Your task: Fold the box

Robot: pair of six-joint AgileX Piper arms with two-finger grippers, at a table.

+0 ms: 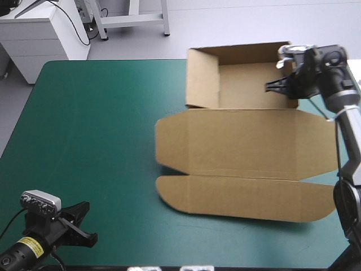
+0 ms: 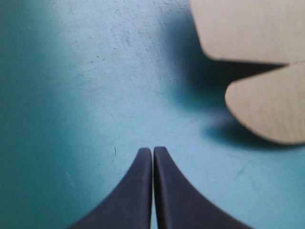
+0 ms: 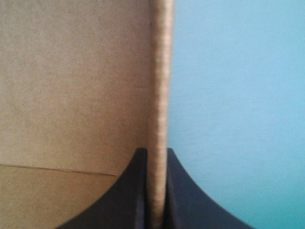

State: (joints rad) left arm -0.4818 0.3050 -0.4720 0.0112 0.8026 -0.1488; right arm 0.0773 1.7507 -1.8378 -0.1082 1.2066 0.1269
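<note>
High view: brown box point(image 1: 242, 141) at the table's far right. Its tray walls are raised and the lid and flaps lie flat on the teal-green cover point(image 1: 96, 141). Right gripper point(image 1: 269, 86) at the tray's right wall. Left gripper point(image 1: 84, 223) near the front-left corner, well apart from the box.

Left wrist view: black fingers point(image 2: 138, 191) pressed together over bare cover. Two rounded flaps ahead, off to one side.

Right wrist view: fingers clamped on the wall's edge.

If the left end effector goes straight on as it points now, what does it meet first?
Probably only the teal-green table cover; the shut left end effector points past the flaps of the brown cardboard box, though depth is unclear.
</note>
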